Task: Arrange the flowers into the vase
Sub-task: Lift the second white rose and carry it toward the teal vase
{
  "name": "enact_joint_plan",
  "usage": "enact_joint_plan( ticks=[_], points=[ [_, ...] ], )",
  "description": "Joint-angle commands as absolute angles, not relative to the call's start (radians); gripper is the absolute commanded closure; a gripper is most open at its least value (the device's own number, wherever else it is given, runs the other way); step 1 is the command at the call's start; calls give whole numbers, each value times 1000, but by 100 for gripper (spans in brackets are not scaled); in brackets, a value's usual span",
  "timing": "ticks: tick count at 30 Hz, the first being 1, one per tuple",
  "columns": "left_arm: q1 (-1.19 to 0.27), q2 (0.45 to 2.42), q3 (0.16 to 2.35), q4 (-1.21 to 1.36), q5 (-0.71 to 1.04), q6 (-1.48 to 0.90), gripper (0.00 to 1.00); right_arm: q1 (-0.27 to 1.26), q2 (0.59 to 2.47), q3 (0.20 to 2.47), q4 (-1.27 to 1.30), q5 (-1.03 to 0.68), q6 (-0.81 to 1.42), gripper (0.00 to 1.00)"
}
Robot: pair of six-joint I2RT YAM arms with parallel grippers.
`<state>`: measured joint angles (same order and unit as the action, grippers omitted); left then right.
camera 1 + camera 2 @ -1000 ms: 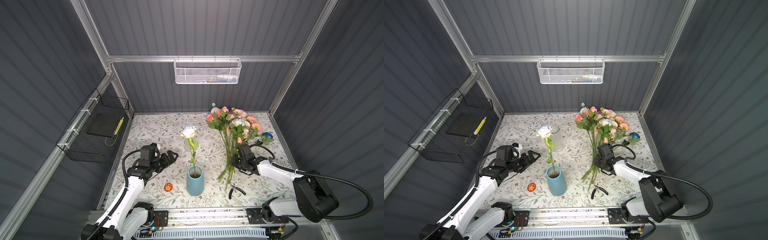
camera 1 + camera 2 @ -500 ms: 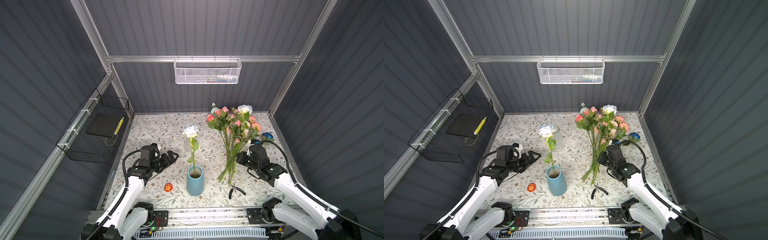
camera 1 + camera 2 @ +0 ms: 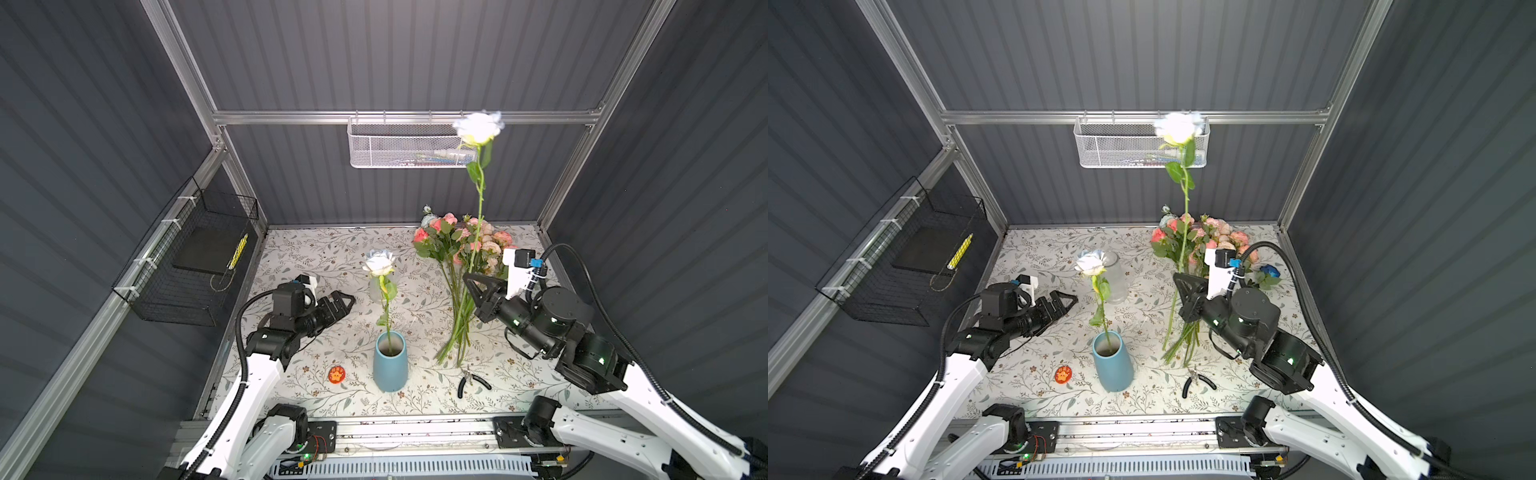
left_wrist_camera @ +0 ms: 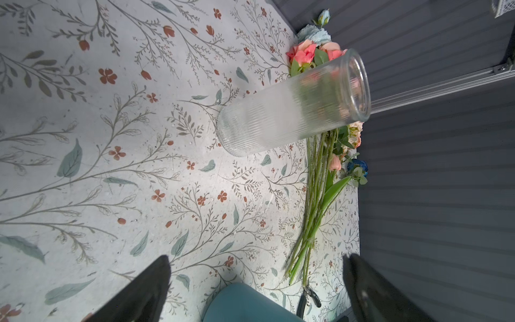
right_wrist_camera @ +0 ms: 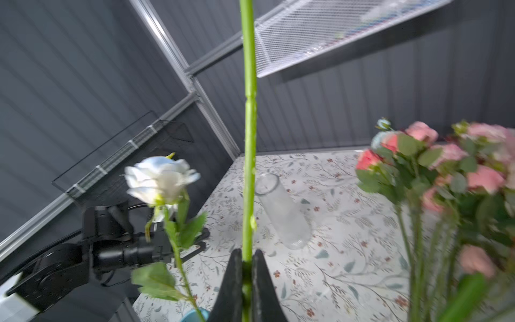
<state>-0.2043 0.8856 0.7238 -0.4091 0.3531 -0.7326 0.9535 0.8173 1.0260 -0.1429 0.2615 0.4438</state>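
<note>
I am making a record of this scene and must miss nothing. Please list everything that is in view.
blue vase: one, teal, front middle
white rose: one, white, in the blue vase
flower bunch: one, pink and peach, lying back right
raised rose: one, white, upright before the bunch
blue flower: one, deep blue, beside the bunch
glass vase: one, clear, behind the blue vase
pliers: one, black, by the stem ends
round badge: one, red, left of the blue vase
mesh basket: one, white, back rail
wire basket: one, black, left wall
left gripper: one, black, open and empty
right gripper: one, black, shut on the raised rose
</note>
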Motion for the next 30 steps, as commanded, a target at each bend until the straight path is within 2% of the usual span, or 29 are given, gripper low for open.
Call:
enact_joint_plan(
  ticks=[1, 9, 24, 30],
  points=[
    [-208, 867, 756, -467, 337, -709, 1, 1087, 899, 1090, 57, 392, 239, 100],
    [-207, 843, 765, -501, 310, -707, 1, 1202, 1066, 1166, 221, 371, 153, 100],
    [-207, 835, 756, -505, 314, -711, 2, 1281, 1183, 869, 576, 504, 87, 100],
    [-209, 844, 745, -489, 353, -717, 2, 1339, 1213, 791, 586, 566, 101, 100]
  ],
)
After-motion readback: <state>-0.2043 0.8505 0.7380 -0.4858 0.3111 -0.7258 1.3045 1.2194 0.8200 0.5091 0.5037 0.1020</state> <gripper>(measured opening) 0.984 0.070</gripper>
